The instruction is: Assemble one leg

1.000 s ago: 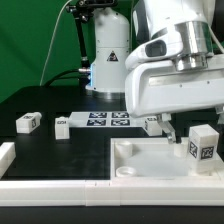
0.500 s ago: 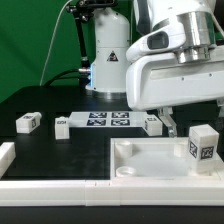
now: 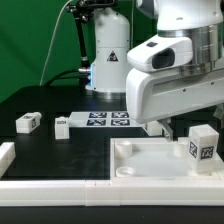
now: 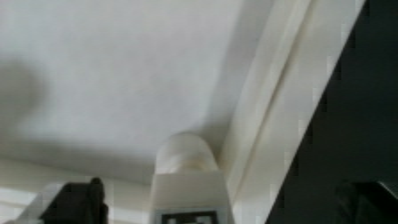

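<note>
A white leg (image 3: 203,142) with a tag on its front stands upright on the large white panel (image 3: 150,160), at the exterior view's right. My gripper (image 3: 190,127) hangs low right over it, and its white body hides most of the fingers. In the wrist view the gripper (image 4: 221,205) is open. Its dark fingers (image 4: 75,200) stand wide apart, with a leg (image 4: 187,175) between them and not touching either. The panel (image 4: 107,90) lies underneath. Two more legs (image 3: 27,122) (image 3: 61,127) lie on the black table at the left.
The marker board (image 3: 105,120) lies behind the panel, and another leg (image 3: 150,127) at its right end is partly hidden by my gripper. The arm's base (image 3: 108,60) stands at the back. The panel's raised rim (image 4: 267,110) borders dark table.
My gripper has shifted slightly over the panel and now hides more of the leg at the marker board's end. The legs and the panel have not moved.
</note>
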### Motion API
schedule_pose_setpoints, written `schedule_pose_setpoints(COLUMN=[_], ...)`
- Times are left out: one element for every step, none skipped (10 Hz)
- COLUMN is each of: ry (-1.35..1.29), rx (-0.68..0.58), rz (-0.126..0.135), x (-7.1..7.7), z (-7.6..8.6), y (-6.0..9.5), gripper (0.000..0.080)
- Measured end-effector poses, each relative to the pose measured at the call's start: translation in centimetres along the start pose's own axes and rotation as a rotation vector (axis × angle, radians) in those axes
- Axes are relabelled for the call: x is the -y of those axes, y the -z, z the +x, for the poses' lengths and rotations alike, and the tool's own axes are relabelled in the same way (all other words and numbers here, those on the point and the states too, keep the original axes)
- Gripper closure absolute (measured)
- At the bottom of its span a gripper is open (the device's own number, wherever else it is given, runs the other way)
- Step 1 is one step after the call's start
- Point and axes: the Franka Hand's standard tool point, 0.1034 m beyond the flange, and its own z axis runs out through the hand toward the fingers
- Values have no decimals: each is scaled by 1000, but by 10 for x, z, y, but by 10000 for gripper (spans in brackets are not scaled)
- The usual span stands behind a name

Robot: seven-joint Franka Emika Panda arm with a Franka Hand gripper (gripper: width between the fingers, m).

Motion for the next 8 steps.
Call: schedule_pose_setpoints(ry=[3,3,2,3,35,53,71,98], rx=[63,42,41,31,22,15,28,65], rz=[20,18,18,16,12,7,-2,-3], x=[3,2,2,1,-4,-13,-18,-19], z=[2,8,8,11,15,18,21,23], y=[0,1,0,0,2,7,10,9], gripper=[151,151,151,151,151,151,151,151])
